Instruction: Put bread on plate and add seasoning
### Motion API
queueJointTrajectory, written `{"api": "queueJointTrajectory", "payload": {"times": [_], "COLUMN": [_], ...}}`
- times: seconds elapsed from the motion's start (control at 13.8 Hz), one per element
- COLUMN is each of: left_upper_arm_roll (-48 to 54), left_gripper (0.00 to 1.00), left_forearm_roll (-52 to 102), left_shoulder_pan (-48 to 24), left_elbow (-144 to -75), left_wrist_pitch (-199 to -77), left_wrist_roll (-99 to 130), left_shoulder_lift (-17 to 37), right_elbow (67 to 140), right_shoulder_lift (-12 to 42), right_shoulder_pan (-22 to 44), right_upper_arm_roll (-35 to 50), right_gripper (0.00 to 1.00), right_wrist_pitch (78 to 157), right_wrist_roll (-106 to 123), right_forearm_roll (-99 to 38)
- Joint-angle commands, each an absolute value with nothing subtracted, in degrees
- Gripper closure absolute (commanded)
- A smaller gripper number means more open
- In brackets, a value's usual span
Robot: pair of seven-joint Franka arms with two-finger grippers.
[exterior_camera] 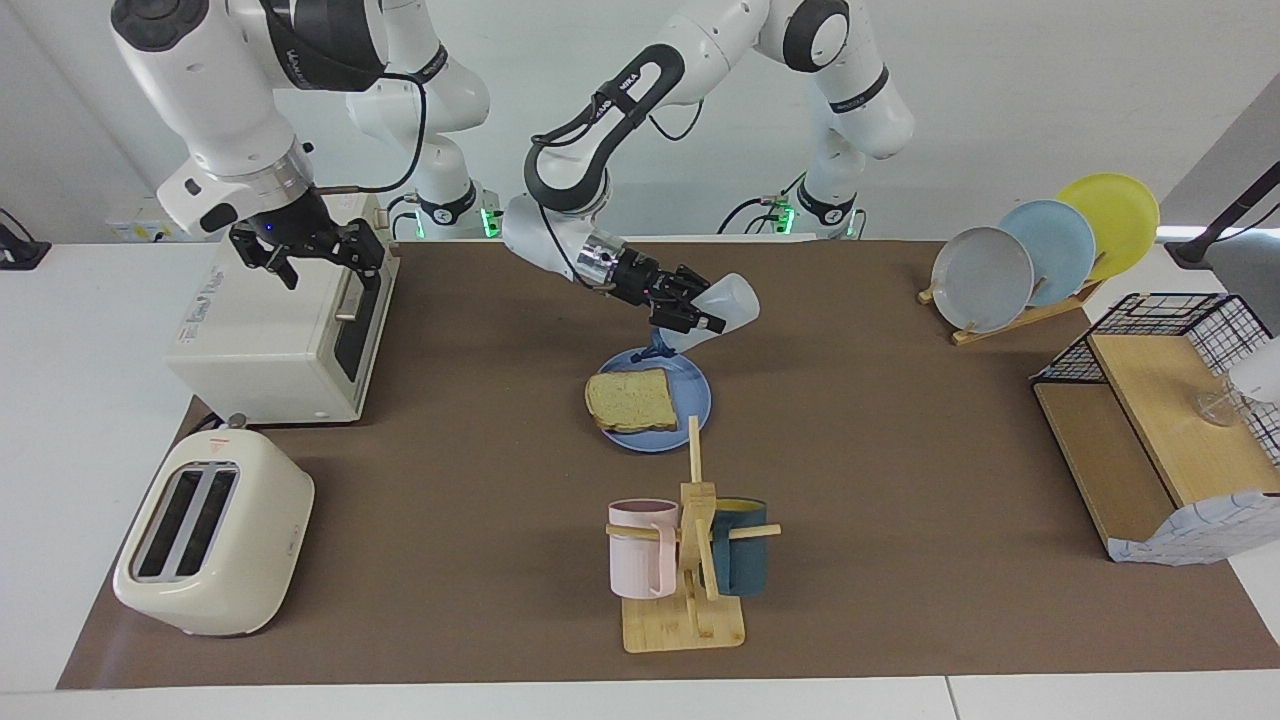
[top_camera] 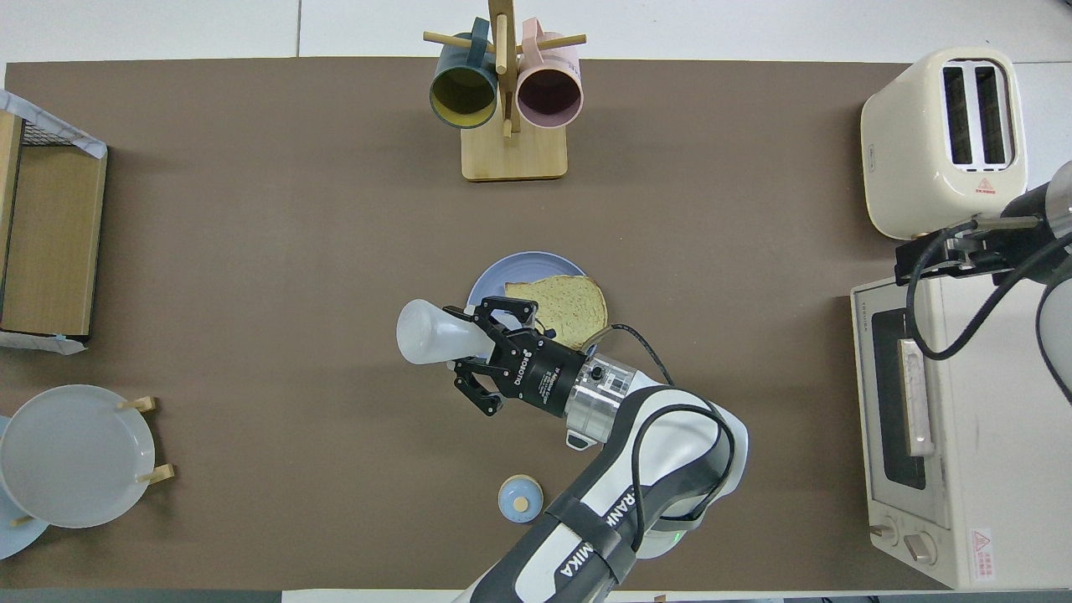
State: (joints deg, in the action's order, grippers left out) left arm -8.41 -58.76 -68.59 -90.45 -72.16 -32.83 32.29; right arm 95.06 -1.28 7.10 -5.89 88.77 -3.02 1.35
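The bread [exterior_camera: 630,398] lies flat on the blue plate [exterior_camera: 690,412] in the middle of the table. My left gripper [exterior_camera: 697,308] is shut on the seasoning [exterior_camera: 728,298], a translucent bottle. It is held tilted, with the dark cap pointing down over the plate's rim nearest the robots. In the overhead view the left gripper [top_camera: 469,343] holds the seasoning [top_camera: 425,332] beside the bread [top_camera: 565,303] and the plate [top_camera: 507,272]. My right gripper [exterior_camera: 318,255] waits open and empty over the toaster oven [exterior_camera: 270,330]; the right gripper [top_camera: 942,251] shows at the overhead view's edge.
A cream toaster [exterior_camera: 210,530] stands at the right arm's end. A mug rack [exterior_camera: 690,550] is farther from the robots than the plate. A rack of plates [exterior_camera: 1040,250] and a wire shelf [exterior_camera: 1150,420] are at the left arm's end. A small blue bell [top_camera: 519,498] sits near the robots.
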Motion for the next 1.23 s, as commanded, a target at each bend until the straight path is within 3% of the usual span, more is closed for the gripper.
{"api": "queueJointTrajectory", "payload": {"times": [0.0,0.51,0.79,1.16], "left_upper_arm_roll": [-9.1,-9.3,-9.1,-9.2], "left_gripper": [1.0,1.0,1.0,1.0], "left_forearm_roll": [-59.4,-62.5,-61.0,-59.3], "left_shoulder_pan": [-67.8,-62.8,-64.3,-68.0], "left_elbow": [-89.8,-89.7,-85.4,-85.2], "left_wrist_pitch": [-74.0,-79.3,-75.4,-73.9], "left_wrist_roll": [-34.3,-34.2,-34.2,-34.2], "left_shoulder_lift": [32.5,35.5,38.1,38.0], "right_elbow": [96.3,96.2,96.2,96.2], "right_shoulder_lift": [-2.4,-2.2,-2.2,-2.2], "right_shoulder_pan": [6.0,6.2,6.1,6.2], "right_upper_arm_roll": [-5.6,-6.0,-6.0,-6.0], "right_gripper": [0.0,0.0,0.0,0.0], "right_wrist_pitch": [89.3,89.4,89.2,89.2], "right_wrist_roll": [-4.0,-3.5,-3.6,-3.6], "right_forearm_roll": [0.8,-1.4,-1.4,-1.4]}}
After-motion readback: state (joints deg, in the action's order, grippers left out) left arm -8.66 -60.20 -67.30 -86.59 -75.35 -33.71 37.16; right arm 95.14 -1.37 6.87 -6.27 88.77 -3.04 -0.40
